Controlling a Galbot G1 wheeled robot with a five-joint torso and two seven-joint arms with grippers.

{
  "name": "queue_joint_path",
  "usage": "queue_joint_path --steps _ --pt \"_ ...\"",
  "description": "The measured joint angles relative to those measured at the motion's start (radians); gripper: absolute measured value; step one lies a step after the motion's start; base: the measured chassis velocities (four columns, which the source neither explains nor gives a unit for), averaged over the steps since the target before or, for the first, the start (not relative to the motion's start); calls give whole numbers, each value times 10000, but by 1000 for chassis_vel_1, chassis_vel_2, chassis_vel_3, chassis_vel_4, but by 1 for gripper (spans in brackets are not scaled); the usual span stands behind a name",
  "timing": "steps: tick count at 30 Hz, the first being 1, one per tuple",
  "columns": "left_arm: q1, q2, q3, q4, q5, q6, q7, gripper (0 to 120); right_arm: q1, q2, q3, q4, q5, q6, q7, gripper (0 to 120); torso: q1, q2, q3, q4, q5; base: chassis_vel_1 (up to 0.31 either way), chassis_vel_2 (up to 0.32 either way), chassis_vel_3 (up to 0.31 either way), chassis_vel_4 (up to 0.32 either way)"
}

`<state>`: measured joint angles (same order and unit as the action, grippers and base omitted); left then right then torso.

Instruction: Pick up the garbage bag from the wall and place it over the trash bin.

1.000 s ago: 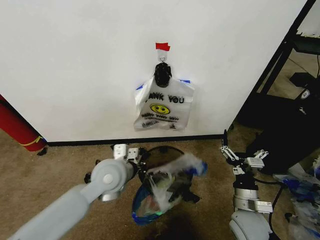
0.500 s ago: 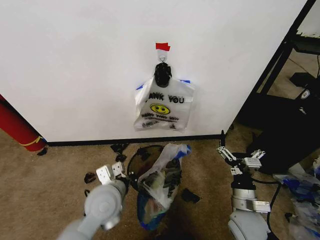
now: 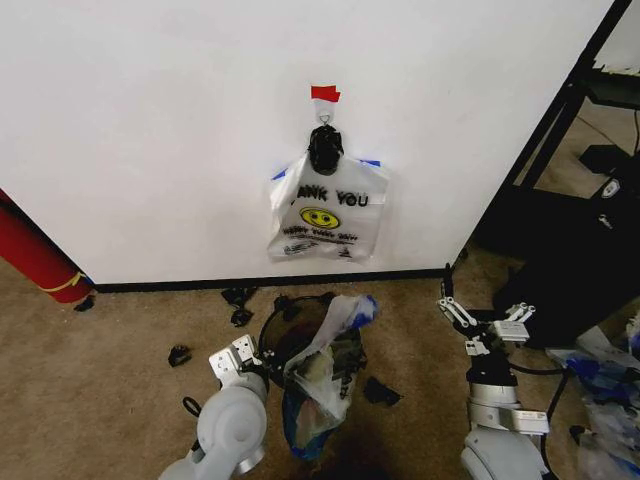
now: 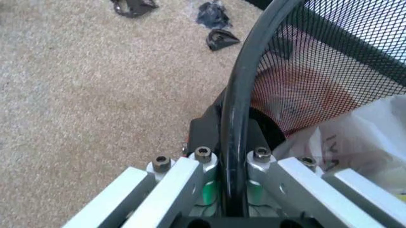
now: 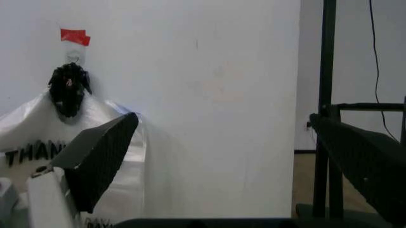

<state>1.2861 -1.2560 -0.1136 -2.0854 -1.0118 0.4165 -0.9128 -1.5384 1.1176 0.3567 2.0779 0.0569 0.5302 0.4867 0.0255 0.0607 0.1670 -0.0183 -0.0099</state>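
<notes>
Beige carpet floor (image 3: 100, 350), plain white wall (image 3: 150, 120), black baseboard. Round black mesh trash bin (image 3: 290, 335) near wall foot, crinkly clear garbage bag (image 3: 322, 365) draped in it. Left gripper (image 4: 229, 164) jaws pinching bin rim. Right gripper (image 3: 480, 322) beside bin, jaws spread, holding nothing.
</notes>
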Motion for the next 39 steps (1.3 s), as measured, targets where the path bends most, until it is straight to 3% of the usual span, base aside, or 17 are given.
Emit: queue_joint_path --steps 2,5,7,14,15,18,21,22,26,28,29,33,35,39 --pt "89 -103 22 10 425 -72 223 1 -80 -14 5 70 -6 31 5 100 0 0 0 1 0 0 0 0 0" --pt "242 -135 -19 -38 925 -220 506 16 -119 -21 -1 138 -18 34 6 100 0 0 0 1 -1 0 0 0 0" --pt "289 -116 -41 -70 1087 -293 597 18 -121 -21 -9 159 -25 34 6 100 0 0 0 1 -1 0 0 0 0" --pt "762 539 -243 -994 2730 -956 1694 48 -92 39 -156 220 -128 22 -33 100 0 1 0 2 -2 0 0 0 0" --pt "762 539 -243 -994 2730 -956 1694 48 -92 39 -156 220 -128 22 -33 100 0 1 0 2 -2 0 0 0 0" --pt "1066 1202 -328 -1473 4479 -1766 3272 60 -30 61 -183 83 -138 18 -95 100 0 0 0 3 -3 0 0 0 0" --pt "1318 2388 -293 -1928 6629 -2588 5766 73 56 -30 -181 -318 215 -58 -501 100 0 0 0 5 -2 0 0 0 0" --pt "1318 2388 -293 -1928 6629 -2588 5766 73 56 -30 -181 -318 215 -58 -501 100 0 0 0 5 -2 0 0 0 0" --pt "1183 3502 -122 -2074 7675 -2982 8087 86 77 -302 -20 -789 966 -452 -1614 100 0 1 0 2 -2 0 0 0 0" --pt "908 4108 57 -2047 7833 -3034 8993 94 153 -424 184 -1094 1074 -553 -2358 100 1 1 1 0 -3 0 0 0 0" --pt "908 4108 57 -2047 7833 -3034 8993 94 153 -424 184 -1094 1074 -553 -2358 100 1 1 1 0 -3 0 0 0 0" --pt "-108 5316 682 -1591 7804 -2985 10248 100 488 -322 707 -1336 -75 -809 -2840 100 1 1 1 3 -3 0 0 0 0" --pt "-1119 5638 1411 -1337 7840 -2418 10288 100 580 -233 662 -1240 -289 -1098 -2602 100 1 1 2 4 -3 0 0 0 0" --pt "-2700 5668 2599 -862 7820 -1239 9831 100 557 -143 454 -1234 -624 -1156 -2458 100 2 1 2 0 0 0 0 0 0"
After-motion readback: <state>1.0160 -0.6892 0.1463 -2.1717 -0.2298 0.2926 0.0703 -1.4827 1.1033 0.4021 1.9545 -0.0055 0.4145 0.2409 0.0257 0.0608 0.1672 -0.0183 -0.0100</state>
